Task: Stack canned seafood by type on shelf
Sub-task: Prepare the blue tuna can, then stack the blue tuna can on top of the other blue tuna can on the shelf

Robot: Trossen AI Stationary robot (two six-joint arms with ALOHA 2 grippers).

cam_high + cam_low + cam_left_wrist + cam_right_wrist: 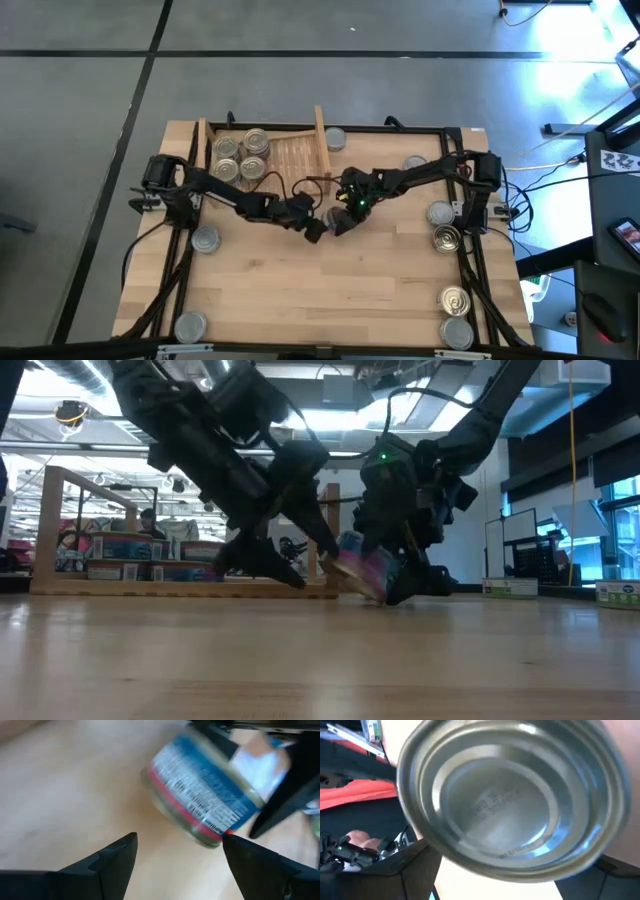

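A can with a blue and red label (205, 795) sits tilted between my two grippers at the table's middle (335, 224). Its plain grey end (505, 800) fills the right wrist view. My right gripper (343, 212) is shut on it. My left gripper (177, 840) is open just short of the can, on its left (316, 229); whether one fingertip touches the rim I cannot tell. The shelf (290, 152) stands at the far edge, with several silver-topped cans (240, 155) resting on the left part of its base. My right gripper pinches the can by its labelled side wall (250, 795), with dark fingers (282, 800) on opposite sides. They slant down from the right. The can is tilted, its grey end toward the wrist; its lower rim (375, 596) is at or just above the tabletop.
Loose cans lie around the table: one beside the shelf's right board (335, 140), several along the right side (441, 213) (455, 300), and two on the left (205, 238) (190, 325). Bare wood (330, 290) stretches toward the near edge.
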